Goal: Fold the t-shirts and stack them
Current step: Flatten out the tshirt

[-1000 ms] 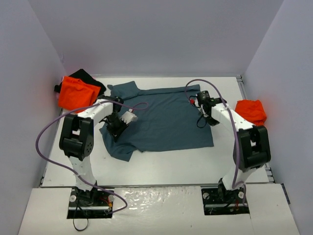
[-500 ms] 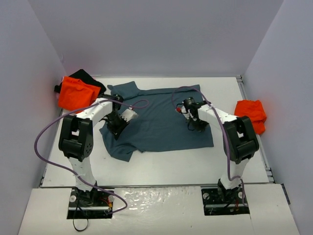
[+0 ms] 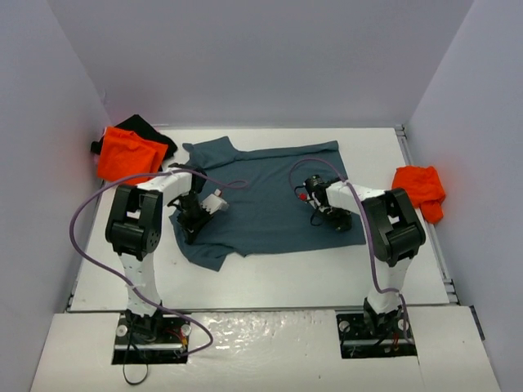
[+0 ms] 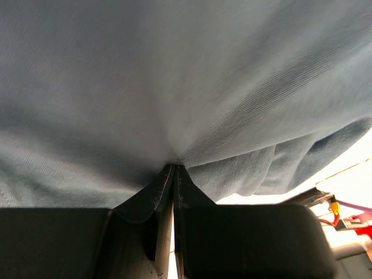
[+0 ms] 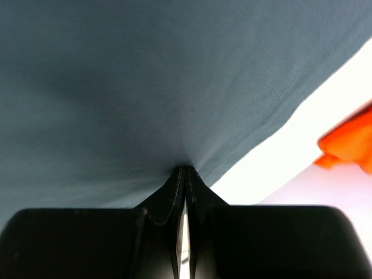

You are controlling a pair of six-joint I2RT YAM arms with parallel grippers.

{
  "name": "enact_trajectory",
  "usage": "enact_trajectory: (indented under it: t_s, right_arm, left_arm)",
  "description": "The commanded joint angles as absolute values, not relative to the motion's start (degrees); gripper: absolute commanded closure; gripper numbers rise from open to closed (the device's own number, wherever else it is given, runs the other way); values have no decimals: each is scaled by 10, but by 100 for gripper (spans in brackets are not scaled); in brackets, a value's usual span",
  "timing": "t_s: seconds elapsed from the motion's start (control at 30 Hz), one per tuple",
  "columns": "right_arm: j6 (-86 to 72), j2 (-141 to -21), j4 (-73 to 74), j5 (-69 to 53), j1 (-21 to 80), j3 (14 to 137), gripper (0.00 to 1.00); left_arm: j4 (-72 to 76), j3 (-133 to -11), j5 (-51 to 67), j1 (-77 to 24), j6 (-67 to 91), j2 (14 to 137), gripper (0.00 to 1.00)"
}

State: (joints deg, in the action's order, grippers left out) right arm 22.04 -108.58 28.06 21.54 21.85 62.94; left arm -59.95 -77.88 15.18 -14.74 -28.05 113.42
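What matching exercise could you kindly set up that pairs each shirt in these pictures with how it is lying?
Column one:
1. slate-blue shirt
2. black shirt
3. left orange shirt
4. right orange shirt

Column two:
A. crumpled, alone
B. spread out wide
C. partly under another shirt
D. lying on top of another shirt

Pairs: 1-B, 2-C, 3-D, 4-A
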Motion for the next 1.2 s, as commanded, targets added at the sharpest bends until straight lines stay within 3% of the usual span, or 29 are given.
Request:
enact_trajectory:
  t_s: [0.0, 0.3, 0.57, 0.97, 1.17]
  right_arm:
    - [207, -1126, 283, 220, 185, 582, 100]
    - [201, -1125, 271, 218, 185, 579, 100]
    - [199, -1103, 252, 225, 190, 546, 100]
    - [185, -1121, 251, 241, 206, 655, 100]
    - [163, -1101, 250, 258, 219, 683, 96]
  left_arm:
    - [-606, -773, 116, -123, -294, 1141, 100]
    - [-589, -759, 99, -91, -297, 1145, 100]
    - [-585, -736, 104, -89, -300, 1075, 100]
    - [-592, -887, 140, -94, -275, 985, 100]
    - [-625, -874, 155, -139, -291, 909, 100]
